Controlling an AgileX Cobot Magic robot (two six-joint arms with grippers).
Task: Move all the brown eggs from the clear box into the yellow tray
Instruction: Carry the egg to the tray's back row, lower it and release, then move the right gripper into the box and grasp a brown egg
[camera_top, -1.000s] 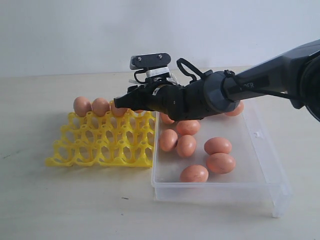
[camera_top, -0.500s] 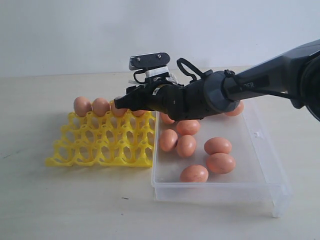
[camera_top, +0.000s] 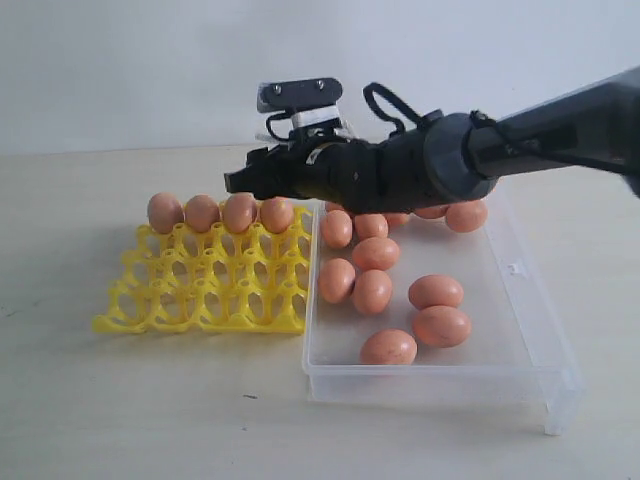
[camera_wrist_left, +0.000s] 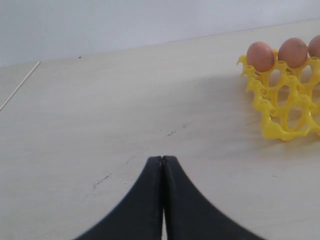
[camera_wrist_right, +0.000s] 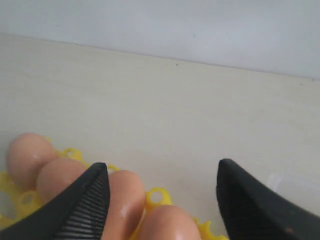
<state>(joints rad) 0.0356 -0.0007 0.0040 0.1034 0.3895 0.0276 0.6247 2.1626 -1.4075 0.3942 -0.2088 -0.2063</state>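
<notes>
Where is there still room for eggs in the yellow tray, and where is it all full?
In the yellow tray, the three near rows are bare. Its far row is full: four brown eggs, the open right gripper above them. In the clear box, eggs crowd the tray side; the strip along the wall opposite the tray is bare.

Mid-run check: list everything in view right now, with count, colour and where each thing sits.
yellow tray: one, yellow, left of the box.
clear box: one, transparent, right of the tray.
brown eggs in tray: four, orange-brown, filling the far row.
brown eggs in box: eleven showing, orange-brown, loose; more may be hidden.
table: one, pale beige, under everything.
right pincer: one, black, open, above the tray's far row.
left pincer: one, black, shut, over bare table.
</notes>
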